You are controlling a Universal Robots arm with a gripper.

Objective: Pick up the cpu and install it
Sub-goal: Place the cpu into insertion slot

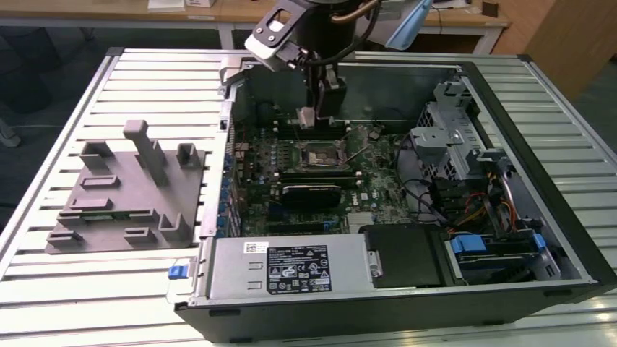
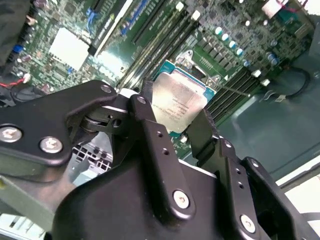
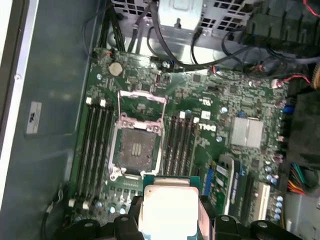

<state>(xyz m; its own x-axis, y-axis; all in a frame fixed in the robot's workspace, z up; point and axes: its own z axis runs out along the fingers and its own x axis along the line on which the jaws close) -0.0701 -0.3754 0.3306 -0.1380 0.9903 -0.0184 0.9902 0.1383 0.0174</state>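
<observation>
Black gripper (image 2: pixel 175 120) pinches the cpu (image 2: pixel 181 95) between its two fingers (image 2: pixel 152 135), holding it above the motherboard (image 3: pixel 200 135), near the open empty socket (image 3: pixel 136 150).

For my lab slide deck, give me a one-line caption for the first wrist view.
Gripper holding the cpu over the motherboard, with the open, empty socket in view.

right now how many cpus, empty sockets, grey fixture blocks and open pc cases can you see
cpu, held in the gripper: 1
empty socket: 1
grey fixture block: 1
open pc case: 1
total: 4
</observation>
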